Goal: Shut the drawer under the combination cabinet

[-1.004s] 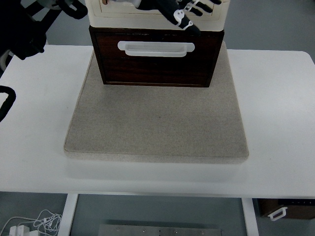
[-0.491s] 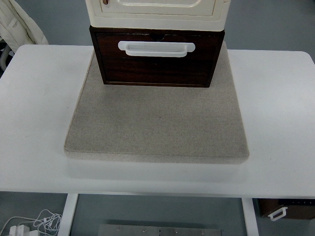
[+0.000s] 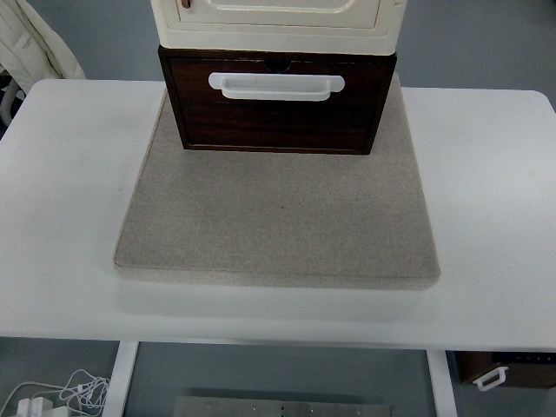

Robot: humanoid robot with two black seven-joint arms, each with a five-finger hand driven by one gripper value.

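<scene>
Head view — mat (image 3: 278,226) on table (image 3: 69,191).

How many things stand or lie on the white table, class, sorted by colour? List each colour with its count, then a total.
Cream: 1, the cabinet top
Dark brown: 1, the drawer under it
White: 1, the drawer's handle
Grey-beige: 1, the mat they stand on
Total: 4
</scene>
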